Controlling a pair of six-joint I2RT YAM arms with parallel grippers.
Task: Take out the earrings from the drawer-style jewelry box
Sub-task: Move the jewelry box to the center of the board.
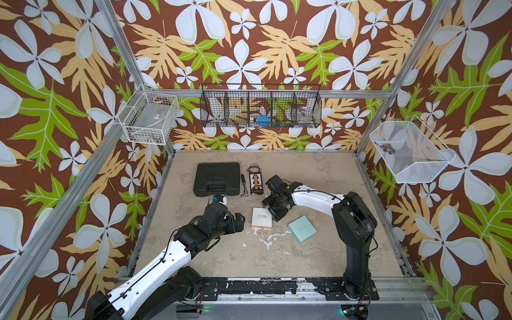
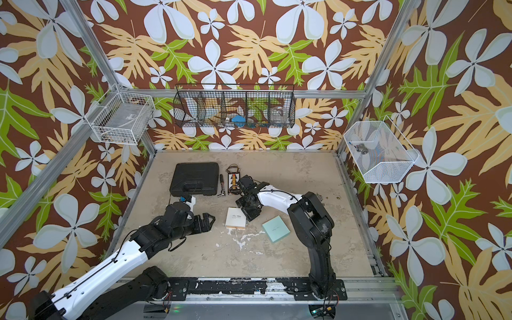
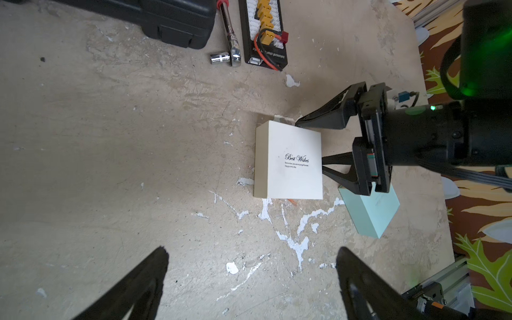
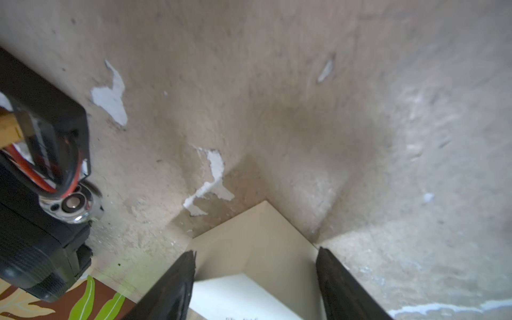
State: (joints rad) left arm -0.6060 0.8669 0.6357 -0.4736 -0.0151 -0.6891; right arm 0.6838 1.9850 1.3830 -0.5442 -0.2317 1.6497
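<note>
The right gripper (image 3: 309,142), jaws partly apart, straddled a corner of the closed white jewelry box (image 3: 288,155), likely bracing it; the left gripper (image 3: 252,250) hovered wide open nearby; earrings unseen, presumably inside.

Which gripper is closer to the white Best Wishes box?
Right. The right gripper straddles a far corner of the white box; the left gripper hovers apart, off its opposite side.
</note>
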